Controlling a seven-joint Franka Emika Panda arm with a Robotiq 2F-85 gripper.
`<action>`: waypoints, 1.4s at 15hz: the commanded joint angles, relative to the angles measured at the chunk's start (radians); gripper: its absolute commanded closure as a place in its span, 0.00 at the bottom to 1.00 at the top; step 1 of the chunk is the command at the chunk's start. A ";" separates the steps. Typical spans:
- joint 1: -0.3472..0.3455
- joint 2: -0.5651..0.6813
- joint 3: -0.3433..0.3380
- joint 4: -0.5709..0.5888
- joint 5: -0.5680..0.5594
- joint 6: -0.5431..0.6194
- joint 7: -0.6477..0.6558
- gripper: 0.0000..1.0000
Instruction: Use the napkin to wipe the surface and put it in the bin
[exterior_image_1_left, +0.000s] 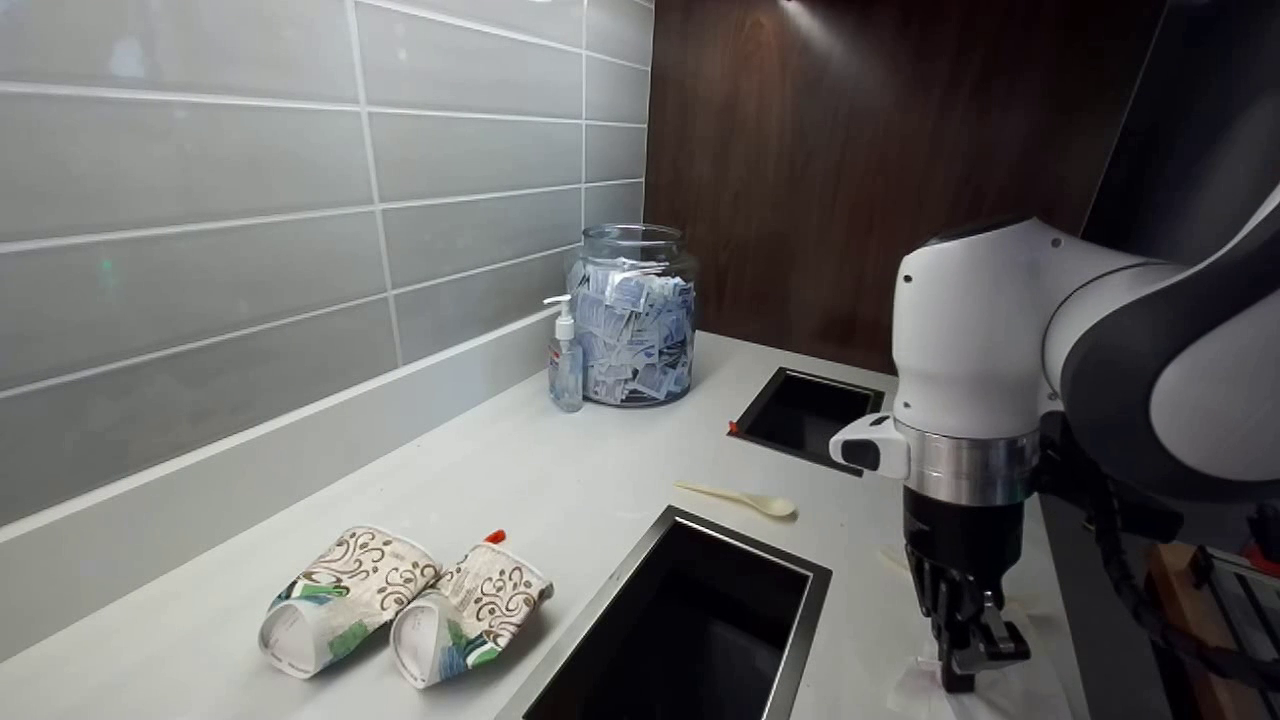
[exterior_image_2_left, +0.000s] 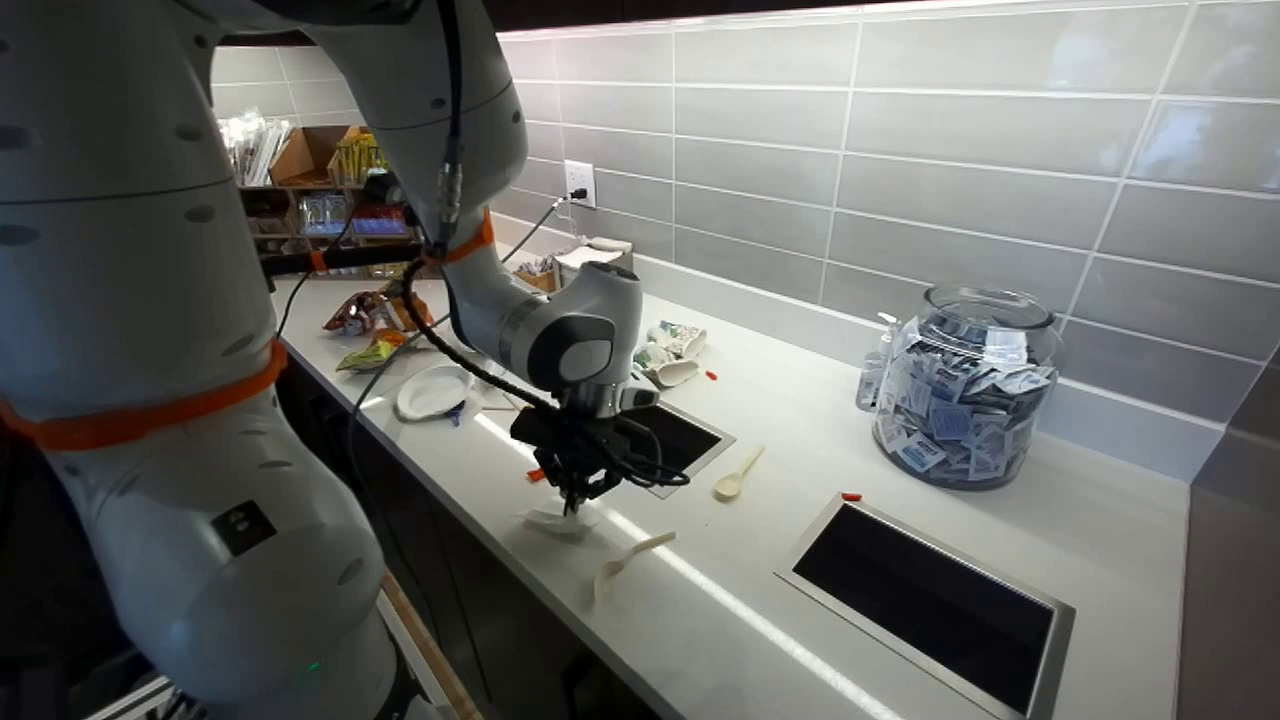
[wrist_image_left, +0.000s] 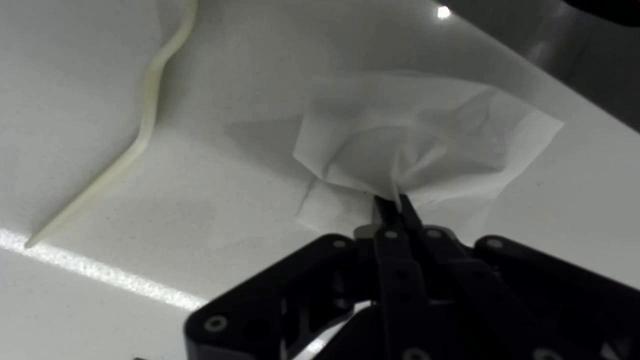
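A white crumpled napkin (wrist_image_left: 425, 120) is pinched between my fingertips (wrist_image_left: 397, 200) in the wrist view and spreads over the off-white countertop (wrist_image_left: 240, 200). In both exterior views my gripper (exterior_image_1_left: 958, 675) (exterior_image_2_left: 572, 500) points down near the counter's front edge, with the napkin (exterior_image_1_left: 915, 690) (exterior_image_2_left: 558, 522) low at its tips. Two dark metal-rimmed openings are set in the countertop (exterior_image_1_left: 480, 480). One opening (exterior_image_1_left: 801, 640) (exterior_image_2_left: 710, 456) lies beside my gripper; the other opening (exterior_image_1_left: 790, 452) (exterior_image_2_left: 890, 640) lies near the jar. Each looks larger in a different view, so I cannot tell which is the bin.
A pale spoon (exterior_image_1_left: 768, 504) lies between the openings; another spoon (exterior_image_2_left: 620, 565) lies beside the napkin. Two crumpled cups (exterior_image_1_left: 340, 600) lie near the wall. A glass jar (exterior_image_1_left: 640, 330) and pump bottle (exterior_image_1_left: 566, 370) stand farther along. A plate (exterior_image_2_left: 433, 392) lies behind my gripper.
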 joint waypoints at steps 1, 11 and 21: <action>-0.001 -0.040 0.004 -0.011 0.048 -0.095 -0.092 1.00; 0.039 0.001 0.047 0.000 0.224 -0.166 -0.295 1.00; 0.060 -0.047 0.080 -0.013 0.378 -0.174 -0.350 1.00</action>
